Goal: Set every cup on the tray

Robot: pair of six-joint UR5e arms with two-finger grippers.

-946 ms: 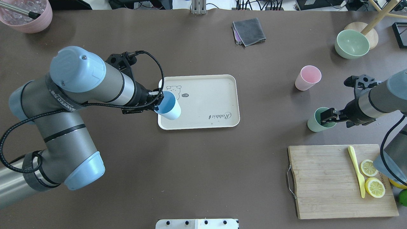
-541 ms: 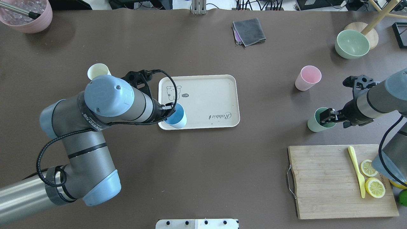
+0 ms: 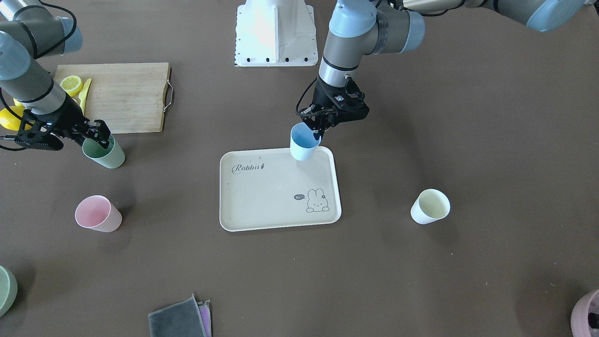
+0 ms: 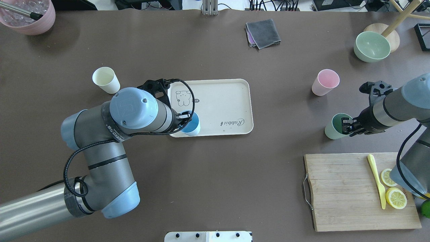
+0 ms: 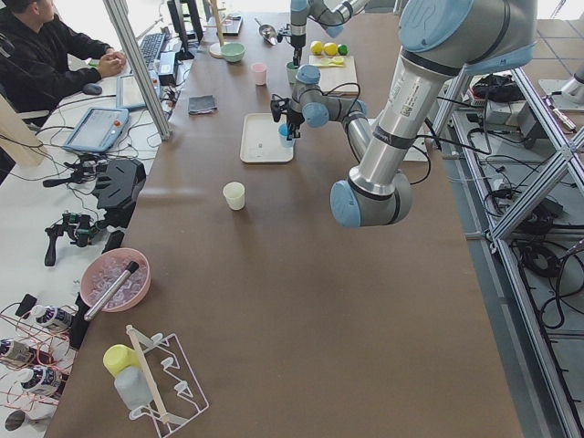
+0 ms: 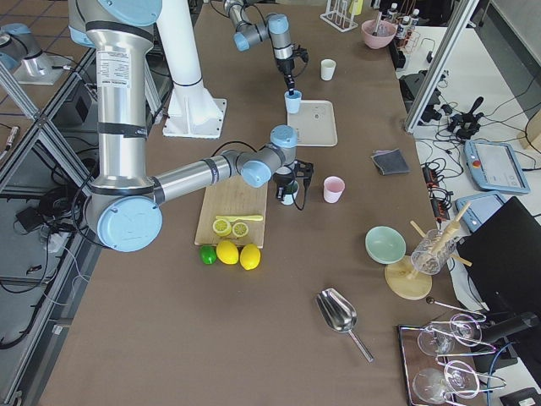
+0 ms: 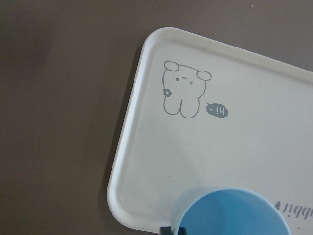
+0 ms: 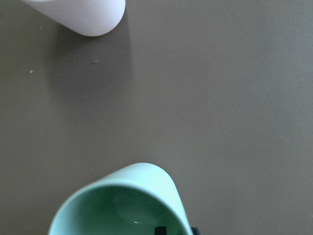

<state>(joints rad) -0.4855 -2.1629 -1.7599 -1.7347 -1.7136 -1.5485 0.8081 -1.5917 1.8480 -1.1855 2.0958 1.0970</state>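
Left claw (image 4: 185,118): closed on the rim of the blue cup (image 4: 192,125), one finger inside the mouth and one outside.
Blue cup: at the lower-left corner of the tray (image 4: 218,101) in the overhead view, close to the rim there. Whether its base touches the tray floor cannot be told.
Key relation: the cup hangs straight under the claw, long axis upright and mouth up, so the drop is straight down. It looks to need a nudge inward from the corner first.
Right claw (image 4: 346,125): still closing on the rim of the green cup (image 4: 333,128), which appears to stand on the table (image 4: 201,188) at centre right, well apart from the tray.
Other cups: the pink cup (image 4: 325,82) stands at upper right, near the right arm. The cream cup (image 4: 105,80) is just left of the tray, near the left arm. Both are upright on the table.
Surface: flat brown matte tabletop; the tray floor is smooth, with a low raised rim.
Room: most of the tray floor is bare. The cutting board (image 4: 349,191) lies below the green cup, off its likely path.
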